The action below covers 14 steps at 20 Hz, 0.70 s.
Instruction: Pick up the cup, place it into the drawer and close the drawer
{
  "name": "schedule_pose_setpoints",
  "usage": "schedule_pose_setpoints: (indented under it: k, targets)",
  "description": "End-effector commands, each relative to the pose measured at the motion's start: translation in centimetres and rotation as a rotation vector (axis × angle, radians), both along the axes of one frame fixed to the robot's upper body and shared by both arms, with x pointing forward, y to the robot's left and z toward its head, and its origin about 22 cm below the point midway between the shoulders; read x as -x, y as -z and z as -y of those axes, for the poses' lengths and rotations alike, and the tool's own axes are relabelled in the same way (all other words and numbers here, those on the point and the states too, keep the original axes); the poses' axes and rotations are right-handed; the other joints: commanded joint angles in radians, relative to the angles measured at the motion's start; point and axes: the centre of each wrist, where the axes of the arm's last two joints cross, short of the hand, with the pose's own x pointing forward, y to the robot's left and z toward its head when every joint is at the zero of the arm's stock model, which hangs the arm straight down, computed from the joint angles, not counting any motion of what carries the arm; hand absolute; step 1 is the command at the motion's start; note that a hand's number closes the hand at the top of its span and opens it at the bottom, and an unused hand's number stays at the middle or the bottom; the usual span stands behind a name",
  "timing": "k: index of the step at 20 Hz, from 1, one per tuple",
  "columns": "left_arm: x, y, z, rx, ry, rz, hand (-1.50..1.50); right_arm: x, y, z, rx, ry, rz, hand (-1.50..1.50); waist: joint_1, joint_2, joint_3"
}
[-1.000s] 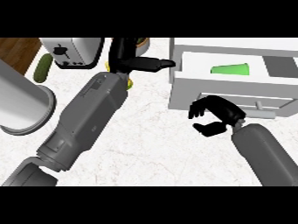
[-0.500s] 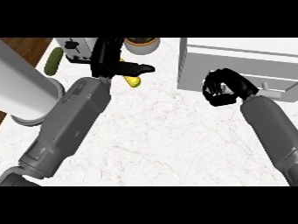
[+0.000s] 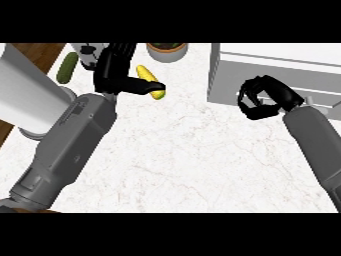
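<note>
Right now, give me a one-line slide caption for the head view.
Right hand, fingers curled, against the front of the closed white drawer; left hand open over the marble counter beside a yellow corn cob.

Kitchen, marble counter (image 3: 180, 150), corn cob (image 3: 149, 80), cucumber (image 3: 67, 67) (beside wood floor)

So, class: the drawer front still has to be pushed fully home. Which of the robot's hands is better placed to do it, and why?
The right hand. It sits curled against the white drawer front, holding nothing. The left hand is across the counter, by the yellow corn cob, well away from the drawer.
</note>
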Motion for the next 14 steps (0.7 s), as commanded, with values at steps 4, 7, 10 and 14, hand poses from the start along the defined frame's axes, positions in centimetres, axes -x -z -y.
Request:
schedule_pose_setpoints:
  k: [4,7,10,14]
  targets:
    - [0.3,0.2,-1.2,0.001,0.033,0.005,-1.50,-3.2,-8.9,3.0,0.014,0.176,0.177,1.50,0.058,0.018,-0.007]
    - [0.5,0.6,-1.1,0.014,0.041,0.000,-1.50,-3.1,-9.8,4.2,-0.015,0.171,0.178,1.50,0.052,0.020,-0.007]
    - [0.8,0.9,-0.9,0.021,0.055,-0.007,-1.50,-2.8,-9.8,4.7,-0.031,0.159,0.167,1.50,0.066,0.025,-0.007]
    - [0.9,1.1,-1.2,0.017,0.055,-0.016,-1.50,-2.5,-9.9,5.3,-0.039,0.152,0.162,1.50,0.061,0.027,-0.006]
